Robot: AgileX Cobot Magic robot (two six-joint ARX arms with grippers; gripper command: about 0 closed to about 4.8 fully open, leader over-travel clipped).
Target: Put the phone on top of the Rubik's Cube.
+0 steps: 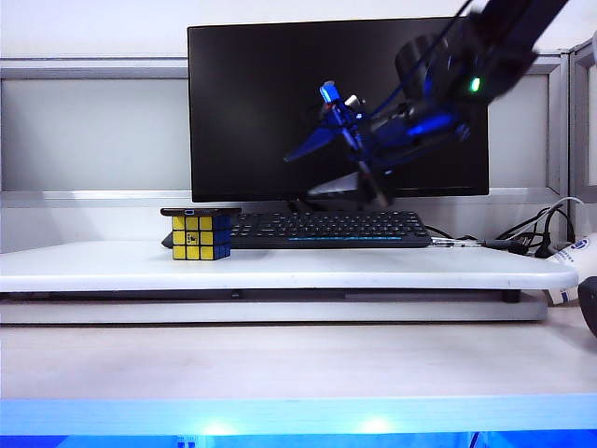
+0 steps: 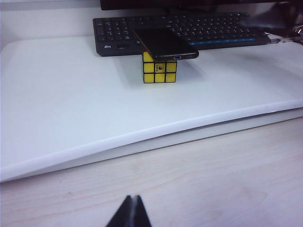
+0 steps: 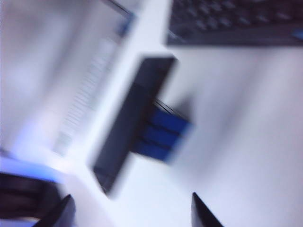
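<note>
The phone (image 1: 201, 212) lies on the Rubik's Cube (image 1: 200, 237) (left of centre); the right gripper (image 1: 347, 140) hangs upper right, jaws apart, empty; the left gripper (image 2: 129, 213), bottom edge of its view, has jaws together.

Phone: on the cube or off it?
On. The phone lies flat across the cube, overhanging it, with neither pincer touching it.

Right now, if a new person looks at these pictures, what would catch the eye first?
First, the phone lying flat on top of the Rubik's Cube, on the white board just in front of the keyboard. Next, the blurred right gripper raised in the air before the dark monitor, jaws apart and empty. The left gripper sits low over the wooden desk, jaws together.
</note>
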